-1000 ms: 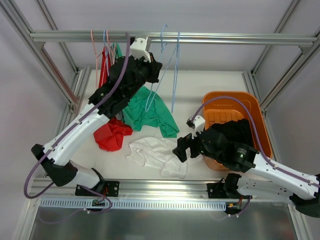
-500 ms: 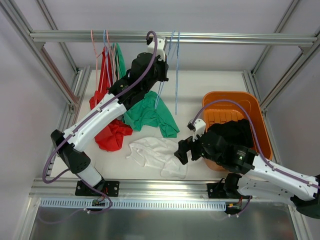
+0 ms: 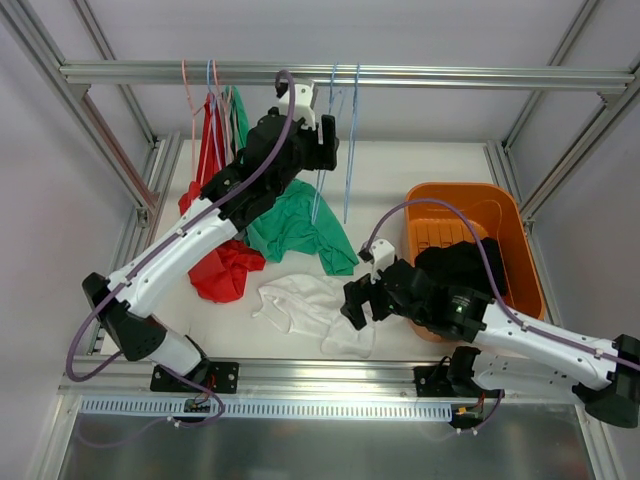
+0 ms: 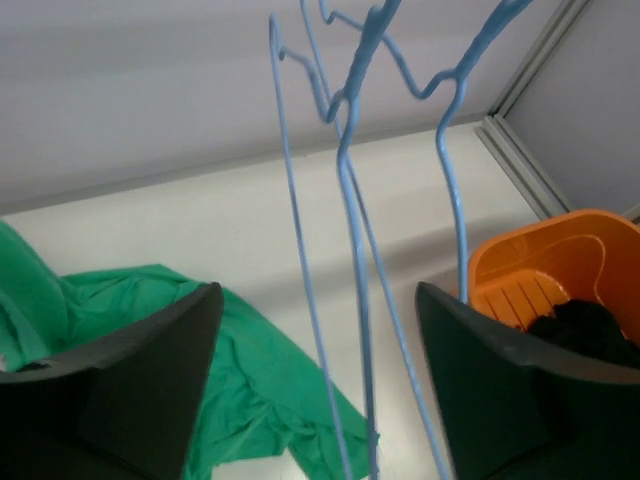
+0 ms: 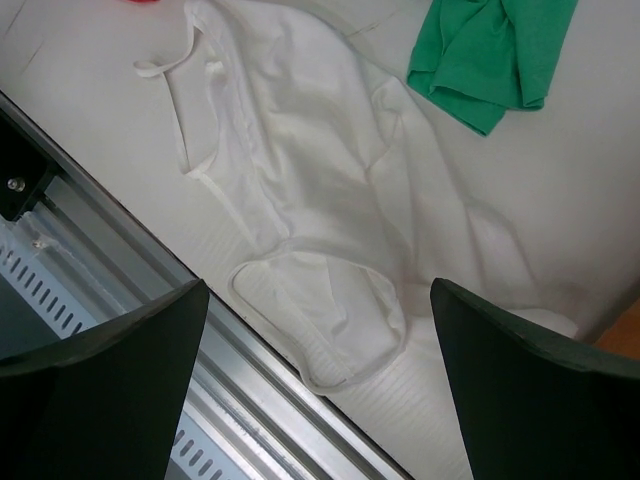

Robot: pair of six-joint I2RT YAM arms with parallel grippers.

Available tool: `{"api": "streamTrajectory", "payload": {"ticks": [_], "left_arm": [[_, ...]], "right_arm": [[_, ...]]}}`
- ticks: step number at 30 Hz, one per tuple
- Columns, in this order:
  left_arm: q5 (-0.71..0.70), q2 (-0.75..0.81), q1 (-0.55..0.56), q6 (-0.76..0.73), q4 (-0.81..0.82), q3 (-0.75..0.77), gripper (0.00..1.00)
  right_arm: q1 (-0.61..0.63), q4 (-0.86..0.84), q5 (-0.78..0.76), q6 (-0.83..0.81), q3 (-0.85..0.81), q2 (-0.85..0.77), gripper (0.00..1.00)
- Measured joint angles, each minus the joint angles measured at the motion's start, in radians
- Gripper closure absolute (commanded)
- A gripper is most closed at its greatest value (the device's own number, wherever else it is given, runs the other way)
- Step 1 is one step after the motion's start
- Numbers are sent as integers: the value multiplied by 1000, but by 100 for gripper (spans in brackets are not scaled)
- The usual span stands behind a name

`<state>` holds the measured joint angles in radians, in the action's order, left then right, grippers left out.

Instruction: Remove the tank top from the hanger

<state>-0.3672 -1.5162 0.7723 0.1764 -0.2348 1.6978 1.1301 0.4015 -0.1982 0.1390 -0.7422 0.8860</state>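
In the overhead view your left gripper point(image 3: 325, 150) sits high at upper middle, just beside the bare blue hangers point(image 3: 347, 140) on the rail point(image 3: 450, 76); the green tank top point(image 3: 300, 230) lies crumpled on the table point(image 3: 400, 180) below them, off any hanger; a red garment point(image 3: 205, 150) hangs at upper left. In the left wrist view its fingers stand apart, the hanger wires between them, nothing clamped. In the right wrist view your right gripper point(image 5: 320, 330) is spread wide above the white tank top point(image 5: 300, 180), gripping nothing.

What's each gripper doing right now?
Left gripper: open, facing the blue hangers, gripping nothing.
Right gripper: open, empty, above the white tank top.
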Motion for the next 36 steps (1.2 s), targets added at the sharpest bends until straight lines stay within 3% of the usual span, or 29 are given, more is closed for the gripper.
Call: {"api": "streamTrajectory", "payload": {"ticks": [1,5,12,17,21,24,26,27,29,30,32,36], "left_arm": [[-1,19,0,-3,0,-17,1],[-5,138,0,-3,-8,-108,1],[-11,491,0,4,-48,-357,1],[-32,753,0,37,-135,-516,1],[-24,863,0,61,-221,-555,1],[26,882,0,80,-286,-572,1],[69,884,0,90,-322,-591,1],[80,885,0,93,-335,-602,1],[95,895,0,96,-365,-628,1],[96,903,0,96,-382,-639,1],[96,925,0,96,-404,-665,1],[97,989,0,95,-420,-711,1]], "right_arm": [[0,-4,0,-4,0,11,0],[0,-23,3,-28,0,76,1],[10,-117,51,-61,-5,261,0],[35,-143,-6,-58,-37,462,1],[35,-180,-68,-48,-70,590,5],[36,-216,-77,-38,-81,672,15],[37,-247,-74,-27,-83,708,30],[38,-265,-74,-20,-83,710,44],[40,-302,-68,-14,-78,715,59],[41,-313,-66,-8,-75,715,79],[50,-338,-65,-4,-65,715,100],[86,-358,-71,6,-27,669,100]]}}
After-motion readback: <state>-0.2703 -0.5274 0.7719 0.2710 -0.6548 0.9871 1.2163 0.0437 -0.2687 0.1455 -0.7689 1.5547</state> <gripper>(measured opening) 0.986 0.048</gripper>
